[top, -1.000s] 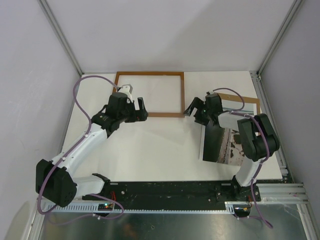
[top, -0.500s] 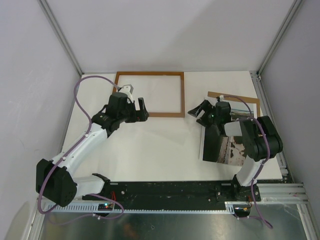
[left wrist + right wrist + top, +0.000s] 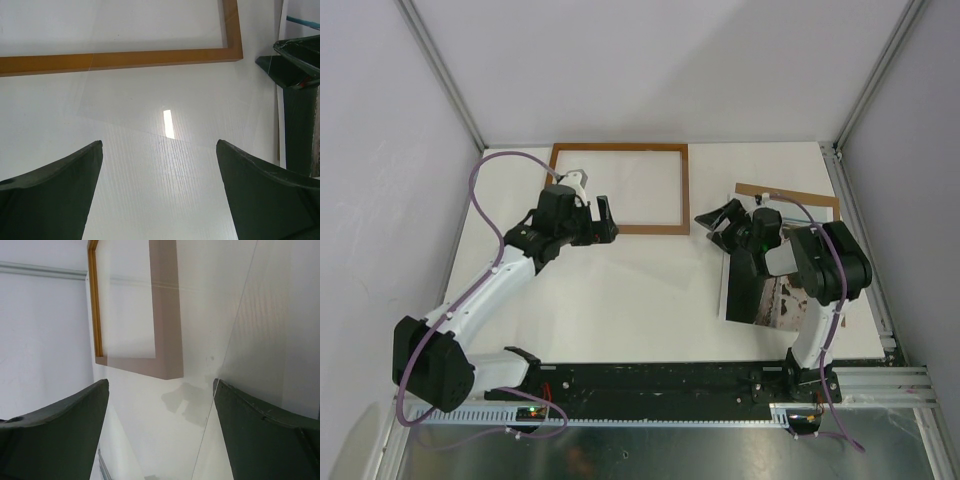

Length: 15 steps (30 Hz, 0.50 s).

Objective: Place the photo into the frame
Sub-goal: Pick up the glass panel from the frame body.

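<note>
So the overhead view is the only one that gives you the whole layout. The frame (image 3: pixel 684 190) lies flat at the far middle of the bench (image 3: pixel 620 290), thin brown rails all round and bare white bench showing through the middle. The photo (image 3: pixel 745 290) is over on the right, nearer the arms and well apart from the frame, with the right arm's elbow hanging over part of it. What shows is a dark grey strip on its left side and pale mottled brown-white on the right. A plain brown board (image 3: pixel 817 199) pokes out just beyond its far edge.

Neither wrist cam clearly shows the print. The left one gets the frame's near rail and right corner in a warm orange-brown, plus a bright streak of glare on the bench. The right one sees the same corner from low down, where the rail face looks dull pinkish and the inner edge orange.

The left gripper (image 3: pixel 609 221) hovers at the frame's near left rail, jaws spread wide, nothing in them. The right gripper (image 3: pixel 708 230) is just right of the frame's near right corner, jaws also wide apart and empty.
</note>
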Tool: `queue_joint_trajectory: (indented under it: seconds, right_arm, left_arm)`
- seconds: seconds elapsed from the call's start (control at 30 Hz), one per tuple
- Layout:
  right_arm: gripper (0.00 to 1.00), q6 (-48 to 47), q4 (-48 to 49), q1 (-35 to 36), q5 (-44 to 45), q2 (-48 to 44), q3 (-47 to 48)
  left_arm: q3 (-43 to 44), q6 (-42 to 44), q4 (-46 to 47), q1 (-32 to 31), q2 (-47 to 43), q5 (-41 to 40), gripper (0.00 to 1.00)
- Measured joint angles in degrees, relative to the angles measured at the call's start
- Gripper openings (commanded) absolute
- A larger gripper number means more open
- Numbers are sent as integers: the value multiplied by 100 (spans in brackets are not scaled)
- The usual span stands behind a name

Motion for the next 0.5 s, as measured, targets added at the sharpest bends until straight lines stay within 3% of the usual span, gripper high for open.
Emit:
queue_joint_trajectory:
  seconds: [0.33, 0.5]
  right_arm:
    - [87, 332, 675, -7, -72, 389, 55]
    - [79, 328, 669, 0, -70, 439, 101]
  left_arm:
    - [0, -2, -2, 4, 0, 7, 100]
    - [0, -2, 0, 4, 4, 44, 100]
